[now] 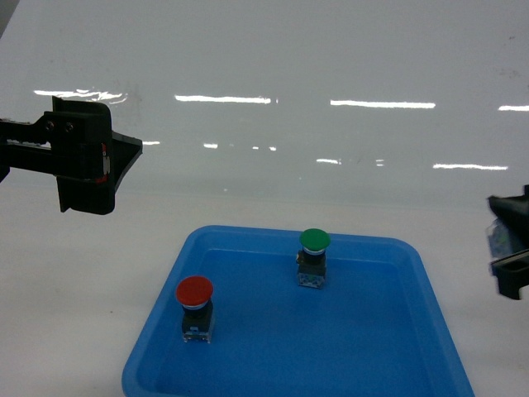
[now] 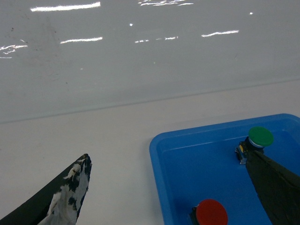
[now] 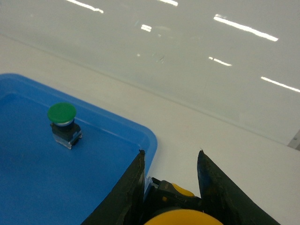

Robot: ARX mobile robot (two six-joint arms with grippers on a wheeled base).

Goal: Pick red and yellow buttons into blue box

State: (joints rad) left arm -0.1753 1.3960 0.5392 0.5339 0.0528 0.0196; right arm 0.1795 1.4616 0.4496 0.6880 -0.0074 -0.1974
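Head view first: the shallow blue tray lies on the white table, with the red button standing upright at its left front and a green button further back, well apart from it. The left gripper hangs above the table to the left of the tray; the right gripper is only partly seen at the right edge. The deep blue box is in no view.

Left wrist view: the fingers are spread wide and hold nothing. The red button is near the bottom edge, inside the tray.

Right wrist view: the right gripper pinches the yellow button between its two fingers, just beyond the tray corner.

I judge the step in hand is carrying the yellow button to the box. Next, the right arm must find the box and release over it, while the left one goes down onto the red button.
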